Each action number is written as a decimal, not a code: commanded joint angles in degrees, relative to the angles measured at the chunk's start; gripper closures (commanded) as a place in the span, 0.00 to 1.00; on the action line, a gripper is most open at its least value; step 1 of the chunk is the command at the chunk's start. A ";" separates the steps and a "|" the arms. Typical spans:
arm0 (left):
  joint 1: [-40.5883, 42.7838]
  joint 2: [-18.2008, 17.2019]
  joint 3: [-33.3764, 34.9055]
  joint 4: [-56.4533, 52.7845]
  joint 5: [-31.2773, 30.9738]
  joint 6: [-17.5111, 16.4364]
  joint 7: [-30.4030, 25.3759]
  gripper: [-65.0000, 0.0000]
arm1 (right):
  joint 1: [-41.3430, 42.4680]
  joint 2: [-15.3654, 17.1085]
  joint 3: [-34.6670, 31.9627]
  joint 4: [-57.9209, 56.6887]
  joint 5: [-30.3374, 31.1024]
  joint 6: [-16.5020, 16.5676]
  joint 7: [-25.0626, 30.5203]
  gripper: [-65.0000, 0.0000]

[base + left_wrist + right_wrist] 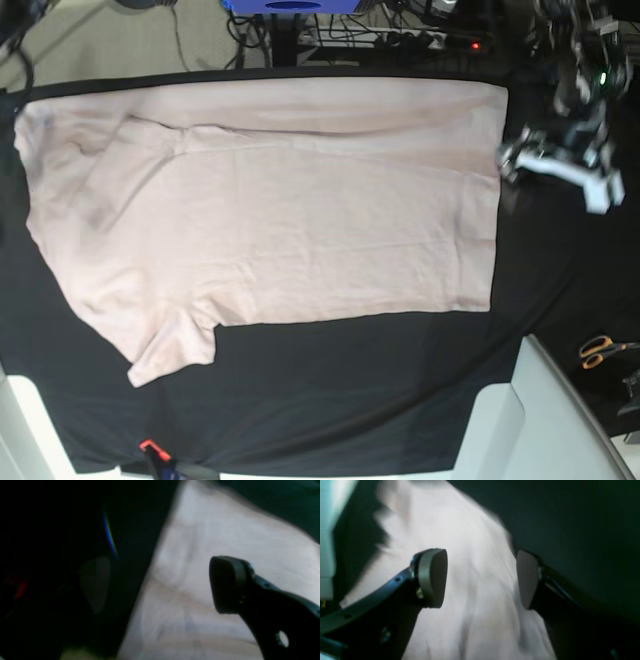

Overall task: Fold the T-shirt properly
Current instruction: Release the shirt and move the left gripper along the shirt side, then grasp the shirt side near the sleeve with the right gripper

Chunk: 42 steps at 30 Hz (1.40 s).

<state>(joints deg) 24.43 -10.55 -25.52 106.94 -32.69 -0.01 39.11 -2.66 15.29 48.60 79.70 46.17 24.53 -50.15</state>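
My right gripper (480,580) hangs spread wide over the T-shirt (270,210) — nothing between its pads. My left gripper (160,585) is spread too — one finger over pink fabric.

likely lab, floor cables (400,25), power strip (440,40)

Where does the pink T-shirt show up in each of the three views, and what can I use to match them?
Left wrist: the T-shirt fills the right half, blurred, behind one finger of the hand.
Right wrist: it runs top left to bottom centre, between the open hand's fingers.
Base: it lies spread flat over the left and centre.
Shared landmark: the black table cover bordering the shirt's edge.
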 commanded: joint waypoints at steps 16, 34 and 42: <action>-14.71 -9.37 7.19 -7.55 0.12 0.32 11.66 0.08 | 34.88 14.65 -59.54 -63.13 0.11 -0.23 50.90 0.36; -12.60 -9.45 7.19 -7.20 0.12 0.32 11.66 0.08 | 40.06 7.88 -76.60 -75.35 0.11 -1.02 61.62 0.36; -12.60 -9.45 7.19 -7.20 0.12 0.32 11.66 0.08 | 38.30 9.63 -76.16 -75.09 0.38 -6.20 60.30 0.36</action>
<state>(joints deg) 12.27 -19.18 -17.96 98.63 -32.14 0.21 51.70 34.44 24.27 -27.70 4.10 46.19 18.04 9.63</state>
